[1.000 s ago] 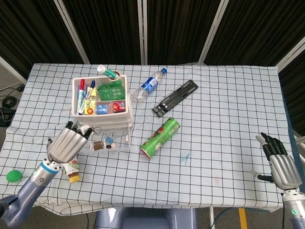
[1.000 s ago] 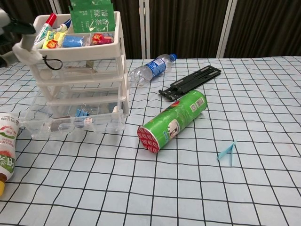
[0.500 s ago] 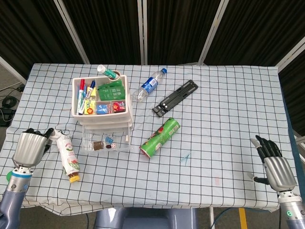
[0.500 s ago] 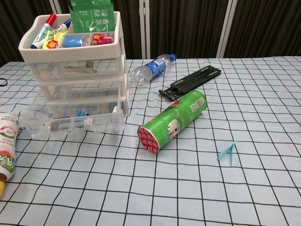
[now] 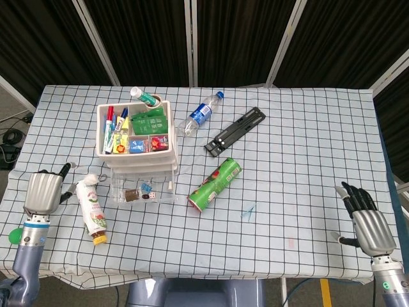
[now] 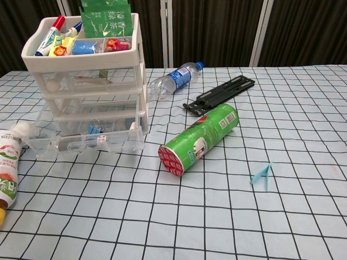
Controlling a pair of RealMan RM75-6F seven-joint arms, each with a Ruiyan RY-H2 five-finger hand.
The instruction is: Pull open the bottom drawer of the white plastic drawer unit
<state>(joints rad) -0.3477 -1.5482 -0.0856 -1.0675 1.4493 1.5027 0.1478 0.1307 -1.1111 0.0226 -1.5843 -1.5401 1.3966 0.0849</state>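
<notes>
I have the white drawer unit [image 5: 135, 142] standing on the left half of the counter [image 5: 287, 166], its open top tray filled with markers and small packets. Its bottom drawer [image 6: 84, 142] is clear plastic and stands pulled out toward me, projecting well past the unit's front; binder clips and small items lie inside it.

My left hand [image 5: 43, 190] is above the counter's left edge, apart from the unit, its fingers curled in and holding nothing. A tube-shaped bottle [image 5: 91, 211] with a yellow cap lies just beside it, between the hand and the drawer. My right hand [image 5: 367, 220] is above the counter's right edge, far from the unit, released, fingers extended and apart.

A green canister [image 6: 198, 138] lies on its side just right of the drawer. A water bottle [image 5: 199, 115] and a black folding stand [image 5: 234, 131] lie behind it. A small blue scrap [image 6: 262, 174] lies right of the canister.
</notes>
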